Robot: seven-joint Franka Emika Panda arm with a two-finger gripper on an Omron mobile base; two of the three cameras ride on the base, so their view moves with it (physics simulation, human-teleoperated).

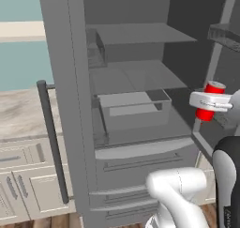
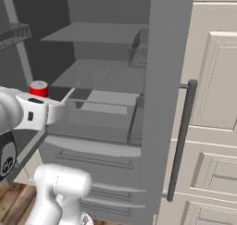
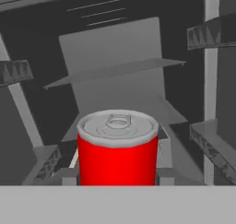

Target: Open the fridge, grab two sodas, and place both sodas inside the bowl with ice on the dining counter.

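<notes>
**A:** Nearest item first: the white two-finger gripper (image 1: 209,102) is clenched round a small plain red cylindrical soda can (image 1: 209,102), upright, silver lid and tab on top. In the hand view the can (image 3: 118,150) sits square between the jaws. Confirm?

**B:** Confirmed. In the right base view the white hand covers most of the can (image 2: 39,88), leaving its top above it. The can is carried in the air in front of the open compartment, not resting on any shelf.

**A:** Hazard one, as I judge it: the grasp sits on a smooth round wall. A fast swing toward the dining counter could let the can slide or tip in the jaws.

**B:** Hazard two lies just beyond the hand. The tall grey French-door fridge (image 1: 61,81) stands open, and its grey door racks (image 3: 213,30) flank the can on both sides in the hand view. A sideways withdrawal may catch a rack or the door edge and knock the can loose. A straight pull back looks safer.

**A:** Further in: the clear plastic drawer (image 1: 133,109) and the flat grey shelves (image 1: 140,34) behind it. I cannot make out a second can in there.

**B:** Nor can I. That is hazard three: one soda would be left to find, and I cannot tell where it is.

**A:** Farthest risk: the long dark bar handle (image 2: 182,138) stands out from the open door. The base turning away may clip it.
</notes>
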